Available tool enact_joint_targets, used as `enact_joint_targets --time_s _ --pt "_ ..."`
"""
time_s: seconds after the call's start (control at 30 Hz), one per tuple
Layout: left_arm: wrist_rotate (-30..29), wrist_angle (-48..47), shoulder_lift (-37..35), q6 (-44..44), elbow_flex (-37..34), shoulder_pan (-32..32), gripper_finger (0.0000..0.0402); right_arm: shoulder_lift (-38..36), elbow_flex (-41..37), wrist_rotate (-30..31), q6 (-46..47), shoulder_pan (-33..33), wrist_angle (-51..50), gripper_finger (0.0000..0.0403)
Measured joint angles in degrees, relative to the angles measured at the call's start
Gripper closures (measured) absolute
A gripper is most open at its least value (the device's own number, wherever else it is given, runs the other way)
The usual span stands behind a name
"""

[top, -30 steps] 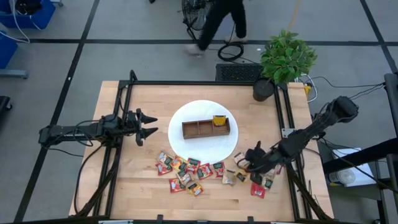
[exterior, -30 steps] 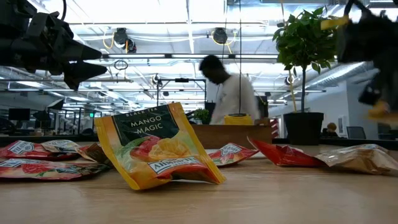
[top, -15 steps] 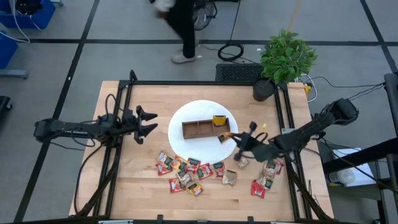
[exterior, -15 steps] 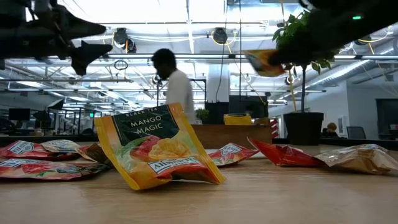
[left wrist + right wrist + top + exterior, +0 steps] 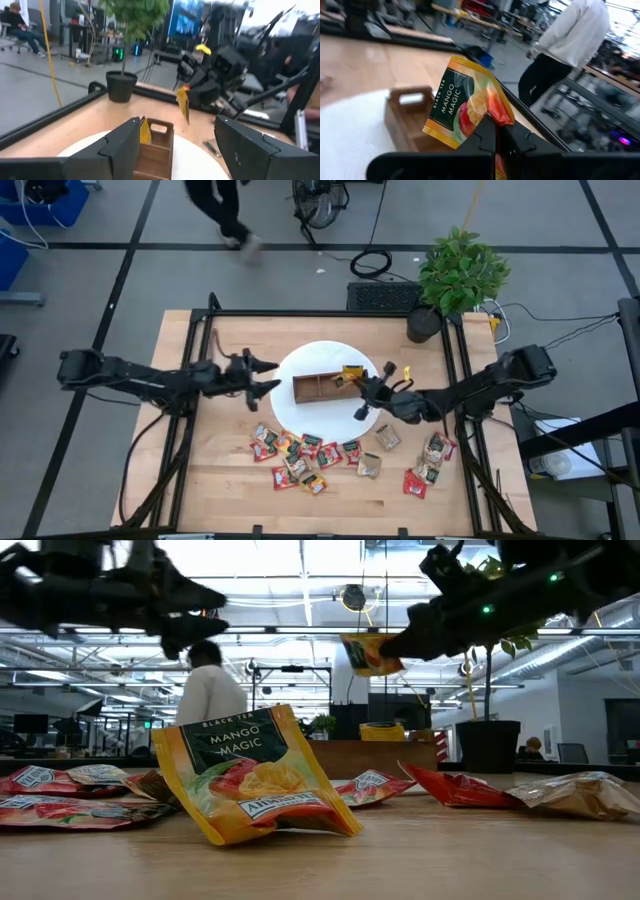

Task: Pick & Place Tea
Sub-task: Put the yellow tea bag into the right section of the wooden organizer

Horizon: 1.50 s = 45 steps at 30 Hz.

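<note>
My right gripper [image 5: 358, 386] is shut on a yellow "Mango Magic" tea sachet [image 5: 465, 102], held in the air at the right end of the brown wooden tray [image 5: 328, 388]. The tray stands on a white round plate [image 5: 320, 420], and another yellow sachet [image 5: 352, 372] sticks up from its right compartment. Several red, tan and yellow sachets [image 5: 300, 455] lie flat on the table near the front edge. My left gripper [image 5: 268, 375] hovers open at the plate's left rim, pointing level at the tray, with nothing between its fingers. My right gripper pinches the sachet by one corner [image 5: 491, 115] between its two fingers. The fingers lie level and come from the table's right side. The sachet [image 5: 365, 652] juts from the fingertips, tilted and lifted clear above the tray.
A potted plant [image 5: 460, 275] stands at the table's far right corner. Black frame rails [image 5: 200, 360] run along the left and right sides. More sachets [image 5: 430, 460] lie at the near right. A person [image 5: 215, 205] walks on the floor beyond the far edge.
My right gripper has risen from the sachets at the near right, carried the yellow sachet toward the tray and turned its wrist over. My left gripper has moved toward the table's right, up to the plate's left rim, staying open. The person behind has walked leftward.
</note>
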Motion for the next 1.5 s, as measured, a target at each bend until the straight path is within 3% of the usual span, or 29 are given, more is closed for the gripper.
enact_joint_targets --time_s 0.13,0.3,0.47,0.63,0.77,0.87,1.13,1.5 --pt "0.13 -0.17 8.71 3.63 5.94 0.0 0.0149 0.27 0.0 -0.24 -2.71 -1.37 0.49 0.0403" --pt "0.16 -0.24 13.81 8.71 10.41 0.28 0.0149 0.23 0.07 3.38 -2.14 -1.39 -6.66 0.0403" --pt "0.16 -0.99 13.62 10.08 11.2 1.26 0.0149 0.29 0.3 3.33 -8.32 -1.39 -19.96 0.0403" --pt "0.16 -3.48 11.35 9.93 11.19 2.5 0.0149 0.27 5.63 2.96 -11.48 -1.59 -33.28 0.0403" --pt "0.16 -5.5 8.47 9.87 11.18 3.21 0.0149 0.27 12.17 -2.24 -10.39 -3.04 -48.6 0.0403" --pt "0.45 -7.49 7.18 10.17 11.18 3.34 0.0149 0.27 15.44 -5.65 -10.0 -4.48 -54.61 0.0403" --pt "0.6 -11.32 7.01 9.99 11.18 3.32 0.0149 0.26 16.28 -12.23 -15.29 -9.65 -57.44 0.0403" --pt "0.6 -11.39 7.05 9.37 11.18 3.32 0.0149 1.83 16.28 -12.08 -24.57 -10.87 -56.17 0.0403"
